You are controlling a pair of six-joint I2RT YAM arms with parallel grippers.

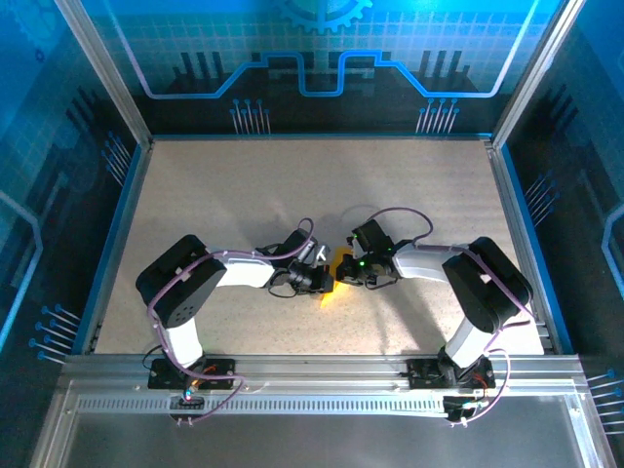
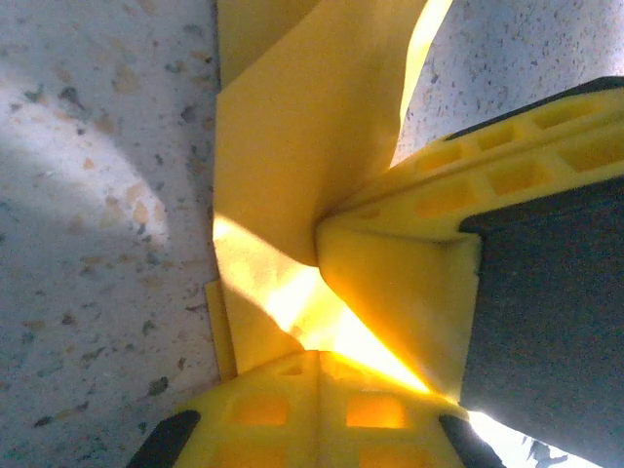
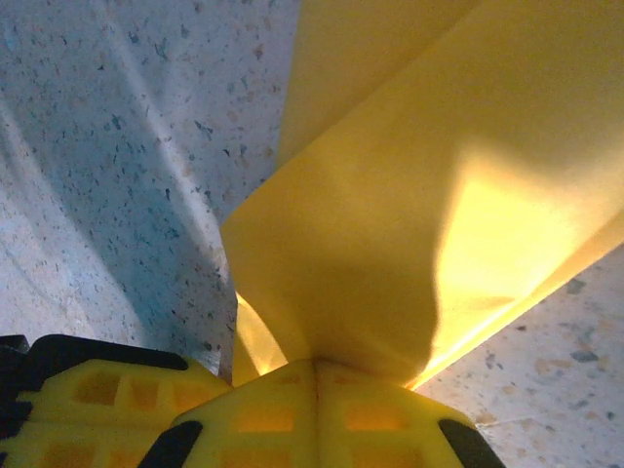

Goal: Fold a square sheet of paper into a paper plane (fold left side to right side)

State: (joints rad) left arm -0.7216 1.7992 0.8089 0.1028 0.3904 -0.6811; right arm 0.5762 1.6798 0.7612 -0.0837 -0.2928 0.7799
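Note:
The yellow-orange sheet of paper [image 1: 337, 277] lies partly folded at the middle of the table, pinched between both arms. My left gripper [image 1: 326, 281] comes in from the left and is shut on the paper's near edge; in the left wrist view its gripper [image 2: 319, 356] has jaws pressed together with the creased paper [image 2: 302, 127] rising out of them. My right gripper [image 1: 345, 272] comes in from the right and is shut on the paper too; in the right wrist view its gripper [image 3: 315, 366] holds a lifted, curved flap of paper [image 3: 390, 214]. The two grippers almost touch.
The speckled beige table [image 1: 292, 185] spreads round the arms, framed by aluminium rails and blue walls. The right gripper's yellow fingers [image 2: 429, 283] crowd the left wrist view, and a left finger [image 3: 97, 390] shows at the bottom left of the right wrist view.

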